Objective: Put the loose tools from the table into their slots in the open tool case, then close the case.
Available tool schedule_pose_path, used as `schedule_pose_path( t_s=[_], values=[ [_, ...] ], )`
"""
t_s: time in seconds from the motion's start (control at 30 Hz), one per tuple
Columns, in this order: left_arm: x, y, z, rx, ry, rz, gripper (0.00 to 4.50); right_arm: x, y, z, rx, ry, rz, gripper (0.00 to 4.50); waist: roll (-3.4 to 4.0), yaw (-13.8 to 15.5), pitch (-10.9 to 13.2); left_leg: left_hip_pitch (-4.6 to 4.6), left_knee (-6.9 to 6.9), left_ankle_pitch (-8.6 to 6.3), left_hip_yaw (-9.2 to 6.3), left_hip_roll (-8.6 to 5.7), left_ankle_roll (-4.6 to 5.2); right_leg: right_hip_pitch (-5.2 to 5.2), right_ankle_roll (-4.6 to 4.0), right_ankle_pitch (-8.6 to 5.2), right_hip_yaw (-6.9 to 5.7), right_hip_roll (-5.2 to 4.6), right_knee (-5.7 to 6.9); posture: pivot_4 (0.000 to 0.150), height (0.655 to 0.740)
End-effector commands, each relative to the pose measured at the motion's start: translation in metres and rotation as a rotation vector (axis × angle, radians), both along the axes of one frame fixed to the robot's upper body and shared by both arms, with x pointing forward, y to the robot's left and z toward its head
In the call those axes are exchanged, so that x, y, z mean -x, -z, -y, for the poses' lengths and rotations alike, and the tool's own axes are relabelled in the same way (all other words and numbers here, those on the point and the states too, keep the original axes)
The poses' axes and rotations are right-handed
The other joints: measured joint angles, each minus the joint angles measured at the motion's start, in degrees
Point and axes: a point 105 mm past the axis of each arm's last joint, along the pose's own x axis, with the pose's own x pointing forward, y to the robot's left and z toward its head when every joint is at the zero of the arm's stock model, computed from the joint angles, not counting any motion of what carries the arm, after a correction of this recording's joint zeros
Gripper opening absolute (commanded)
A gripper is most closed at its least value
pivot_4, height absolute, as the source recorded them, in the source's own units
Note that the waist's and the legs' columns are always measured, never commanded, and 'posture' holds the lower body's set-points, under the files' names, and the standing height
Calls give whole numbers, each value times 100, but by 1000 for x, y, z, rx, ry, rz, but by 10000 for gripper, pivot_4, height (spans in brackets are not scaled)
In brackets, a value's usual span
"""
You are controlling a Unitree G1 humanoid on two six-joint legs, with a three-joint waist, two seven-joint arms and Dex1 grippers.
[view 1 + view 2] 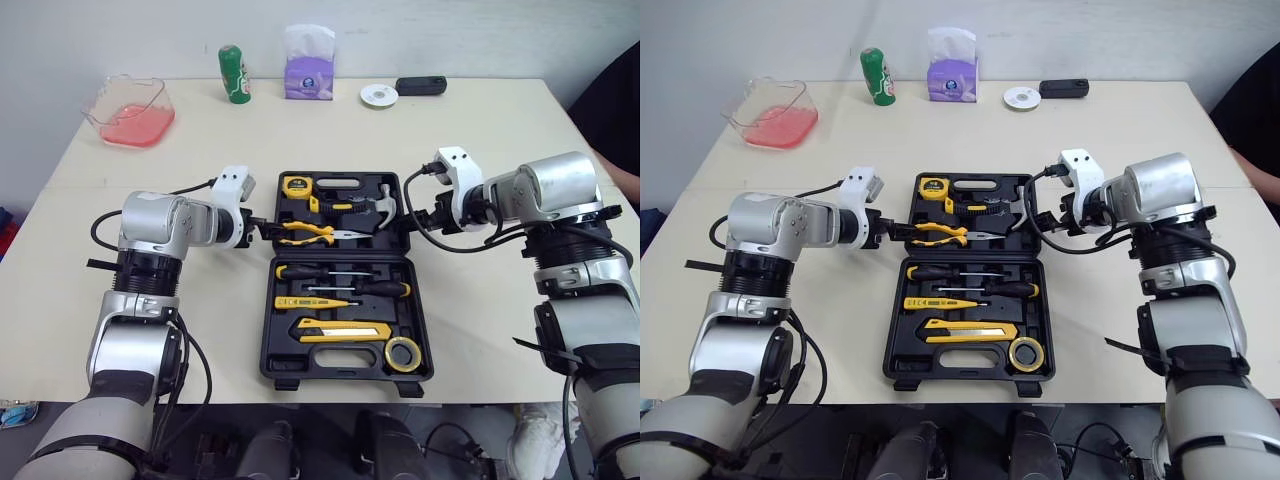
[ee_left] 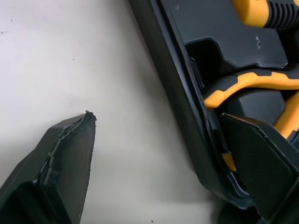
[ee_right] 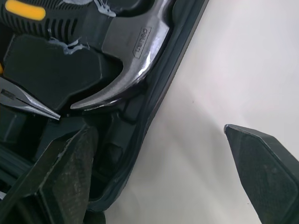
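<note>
At case (image 1: 340, 377) sides, L gripper (image 1: 262, 228), R gripper (image 1: 410, 214) straddle rims.

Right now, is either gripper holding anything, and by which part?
Nothing is held yet. The left gripper and right gripper are open, each straddling a side wall of the tool case at its far half.

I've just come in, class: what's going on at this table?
The tools lie in their slots in the open tool case. The left gripper and the right gripper each straddle a side wall of the case's far half, jaws open. Nothing is gripped yet, and the case is not yet closed.
</note>
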Motion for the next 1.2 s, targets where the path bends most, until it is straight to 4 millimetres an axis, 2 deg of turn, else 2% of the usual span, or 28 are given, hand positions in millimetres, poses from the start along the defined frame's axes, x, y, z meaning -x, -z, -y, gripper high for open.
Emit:
schedule_pose_path(
  t_s=[0.03,0.3,0.33,0.37,0.43,0.5,0.6,0.67,0.73,0.9,1.03,1.13,1.2],
  values=[
    [-5,-7,0,0,-10,30,45000,-2,-9,5,9,27,43,44777,0,1,0,0,0,0,0,0,0,0,0,0,0,0,0,1500,7400],
    [-10,-7,9,30,-13,36,45000,-3,-4,6,26,36,31,44777,-2,28,-1,1,5,7,-2,-5,2,1,0,0,1,-5,9,1500,7400],
    [-9,-7,10,29,-12,36,45000,-3,-3,6,26,37,28,39832,-2,30,-1,1,5,9,-3,-6,3,1,0,0,1,-6,10,1500,7400],
    [-9,-7,10,29,-10,35,45000,-3,-2,6,25,39,25,36772,-2,30,-1,1,5,10,-4,-8,3,1,0,0,2,-8,11,1500,7400],
    [-8,-5,12,26,1,29,39510,-3,2,4,4,53,-1,26517,-3,25,-2,1,5,11,-4,-9,3,1,0,0,2,-9,12,1500,7400],
    [-7,-5,13,26,8,25,32343,-3,6,3,-12,63,-22,16648,-4,22,-3,2,5,11,-4,-9,3,1,0,0,2,-8,13,1500,7400],
    [-5,-2,18,32,21,22,17471,-1,16,3,-40,80,-76,511,-15,27,-9,5,5,12,-6,-9,3,4,0,0,2,-9,15,1500,7400],
    [-3,2,20,35,27,17,8242,1,19,1,-61,85,-96,0,-18,31,-11,9,7,13,-12,-10,4,12,0,0,3,-10,15,1500,7400],
    [-2,4,20,39,31,12,2258,-1,17,-1,-79,97,-95,0,-18,22,-12,18,6,13,-12,-11,4,19,0,0,5,-10,16,1500,7400],
    [-5,-2,20,57,26,40,2128,-6,8,-4,-131,128,-68,0,-19,9,-12,22,6,17,-11,-10,-2,20,0,0,8,-10,18,1500,7400],
    [-12,-18,18,78,18,142,2077,-12,-15,-12,-262,138,39,0,-19,0,-12,20,6,21,-9,-10,-4,16,0,0,12,-10,20,1500,7400],
    [-15,-34,17,139,3,255,2044,-15,-38,-14,-261,87,319,0,-19,-4,-12,8,1,24,-11,-9,-8,1,-1,0,18,-9,22,1500,7400],
    [-15,-39,13,166,-12,307,1931,-11,-45,-14,-229,41,487,0,-19,-4,-11,1,-6,24,-11,-9,-10,-10,-1,0,18,-8,21,1500,7400]
  ],
)
